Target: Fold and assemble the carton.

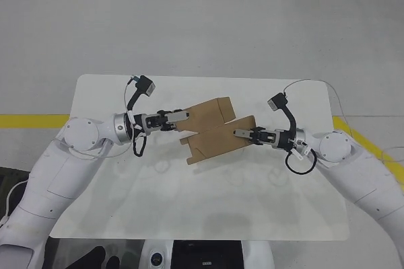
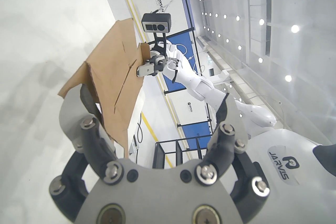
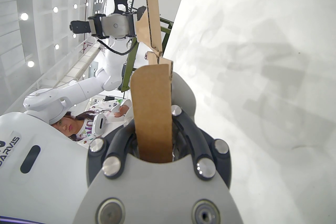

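Above white table [image 1: 188, 202], carton [image 1: 212, 131]; yellow floor stripe [image 1: 20, 121].

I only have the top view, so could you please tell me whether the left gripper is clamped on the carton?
Observer: No. The left wrist view shows the left gripper open, fingers spread wide, with the carton edge beside just one of them.
Operator: Thank you. Is the right gripper holding it?
Observer: Yes. In its wrist view the right gripper is shut on a carton flap that runs in between its fingers.
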Motion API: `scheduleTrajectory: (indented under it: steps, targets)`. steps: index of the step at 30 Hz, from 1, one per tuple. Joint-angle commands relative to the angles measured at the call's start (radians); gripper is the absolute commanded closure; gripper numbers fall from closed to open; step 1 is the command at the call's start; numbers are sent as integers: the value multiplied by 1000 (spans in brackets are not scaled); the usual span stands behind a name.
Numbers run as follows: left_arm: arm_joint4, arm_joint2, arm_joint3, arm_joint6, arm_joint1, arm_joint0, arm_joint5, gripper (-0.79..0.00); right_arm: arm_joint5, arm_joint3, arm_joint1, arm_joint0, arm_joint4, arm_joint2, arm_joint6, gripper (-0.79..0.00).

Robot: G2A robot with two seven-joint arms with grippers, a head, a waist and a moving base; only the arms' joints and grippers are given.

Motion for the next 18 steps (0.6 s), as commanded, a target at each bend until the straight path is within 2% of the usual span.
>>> scheduleTrajectory:
  steps: [1,3,4,6,10,18]
  targets:
    - [13,1,5,2,-3,-4,-3,-680,1,-2,-1,-7,-3,11,3,0]
    - [19,4,9,1,-6,-6,-1,-354,2,-4,-2,-16,-9,23,5,0]
    - [20,4,10,1,-7,-7,0,-314,2,-5,-2,-19,-11,26,5,0]
    - [25,6,13,0,-10,-11,3,-296,5,-8,-5,-27,-13,37,8,0]
    - [51,12,14,-3,-15,-21,11,-369,9,-11,-9,-37,-19,52,16,0]
    - [125,31,33,-9,-25,-37,33,-320,20,-16,-16,-58,-38,89,24,0]
